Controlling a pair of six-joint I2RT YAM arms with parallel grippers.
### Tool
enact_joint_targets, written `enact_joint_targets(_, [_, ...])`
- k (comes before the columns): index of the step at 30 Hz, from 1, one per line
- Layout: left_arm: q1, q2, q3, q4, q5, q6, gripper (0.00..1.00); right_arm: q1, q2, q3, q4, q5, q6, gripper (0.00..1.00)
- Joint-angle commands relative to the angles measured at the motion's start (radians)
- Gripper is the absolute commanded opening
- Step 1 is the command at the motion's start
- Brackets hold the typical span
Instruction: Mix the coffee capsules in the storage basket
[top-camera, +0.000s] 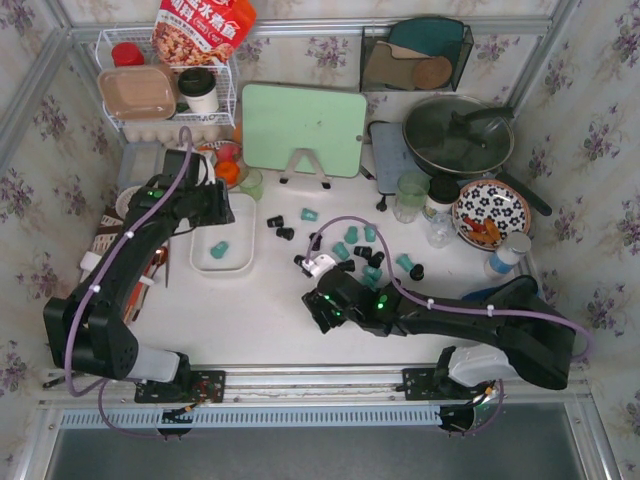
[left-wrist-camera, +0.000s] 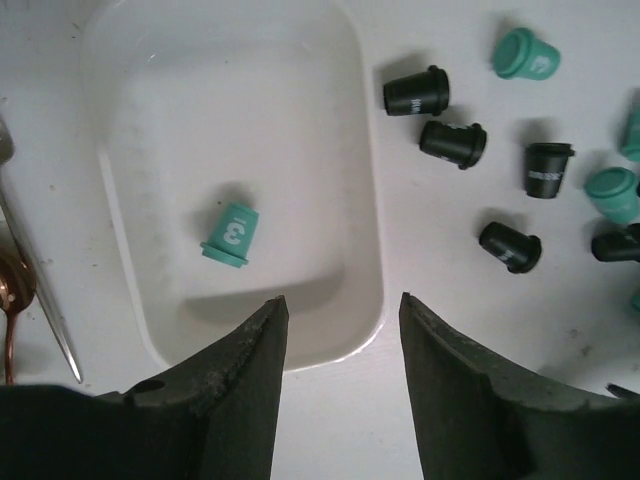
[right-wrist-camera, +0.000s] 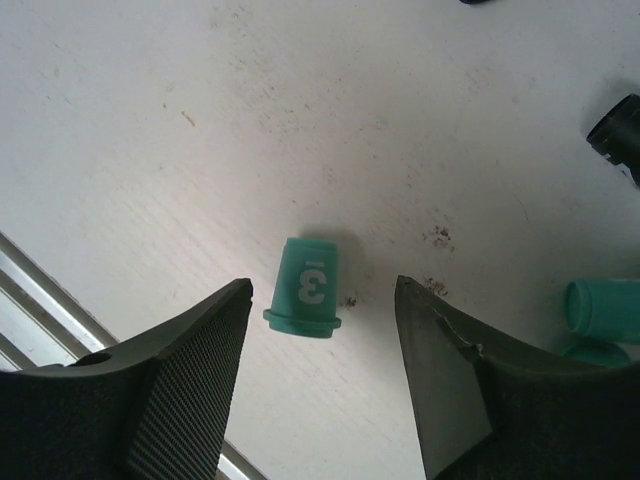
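Note:
The storage basket (top-camera: 236, 232) is a shallow white dish left of centre. One teal coffee capsule (top-camera: 219, 249) lies on its side in it, also clear in the left wrist view (left-wrist-camera: 232, 235). My left gripper (top-camera: 212, 208) hangs open over the basket (left-wrist-camera: 250, 120) with nothing between its fingers (left-wrist-camera: 343, 298). Several teal and black coffee capsules (top-camera: 352, 240) lie scattered on the table to the right of the basket (left-wrist-camera: 450, 140). My right gripper (top-camera: 322, 312) is open near the front edge, its jaws (right-wrist-camera: 322, 282) either side of a teal capsule (right-wrist-camera: 305, 285) lying on the table, not touching it.
A green cutting board (top-camera: 303, 130) stands at the back. A lidded pan (top-camera: 458, 135), a patterned plate (top-camera: 490, 210) and translucent cups (top-camera: 411, 190) are at the back right. A wire rack (top-camera: 165, 90) is back left. A spoon (left-wrist-camera: 15, 290) lies left of the basket. The table's front edge (right-wrist-camera: 40, 290) is close to the right gripper.

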Motion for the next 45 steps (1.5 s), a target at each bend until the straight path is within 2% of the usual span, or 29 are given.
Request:
enact_joint_targets(1, [-0.001,-0.066,-0.009,0.022,0.059,-0.015,0.52,0.004,0.058,0.054,-0.052,0.025,-0.041,0.66])
enact_joint_targets(8, [-0.024,-0.143,-0.018,0.031,0.065,-0.018,0.52,0.004,0.209,0.132,-0.093,0.031,-0.041,0.61])
enact_joint_targets(19, [-0.056,-0.188,-0.022,0.033,0.057,-0.015,0.52,0.004,0.295,0.169,-0.126,-0.009,-0.027,0.49])
enact_joint_targets(22, [-0.058,-0.19,-0.025,0.035,0.054,-0.014,0.53,0.003,0.305,0.173,-0.132,-0.006,-0.032,0.39])
enact_joint_targets(25, [-0.064,-0.194,-0.031,0.043,0.052,-0.01,0.53,0.004,0.295,0.174,-0.128,0.003,-0.031,0.21])
enact_joint_targets(26, [-0.068,-0.196,-0.034,0.049,0.052,-0.007,0.53,0.002,0.285,0.172,-0.124,0.004,-0.029,0.11])
enact_joint_targets(27, [-0.072,-0.196,-0.038,0.053,0.052,-0.003,0.53,0.002,0.273,0.171,-0.119,0.007,-0.028,0.03])
enact_joint_targets(28, [-0.08,-0.198,-0.042,0.06,0.055,0.003,0.53,0.001,0.26,0.168,-0.106,0.009,-0.024,0.01])
enact_joint_targets(33, [-0.141,-0.203,-0.074,0.119,0.103,0.071,0.55,-0.014,0.148,0.147,-0.029,0.009,-0.021,0.0])
enact_joint_targets(37, [-0.221,-0.223,-0.141,0.228,0.186,0.175,0.54,-0.063,-0.037,0.083,0.115,-0.015,0.004,0.0])
enact_joint_targets(39, [-0.261,-0.236,-0.179,0.285,0.222,0.22,0.59,-0.091,-0.143,0.03,0.207,-0.019,0.022,0.0])
enact_joint_targets(42, [-0.305,-0.263,-0.24,0.374,0.312,0.284,0.59,-0.137,-0.287,-0.049,0.339,-0.038,0.058,0.0])
enact_joint_targets(45, [-0.357,-0.301,-0.338,0.514,0.386,0.379,0.6,-0.189,-0.397,-0.102,0.419,-0.078,0.095,0.0])
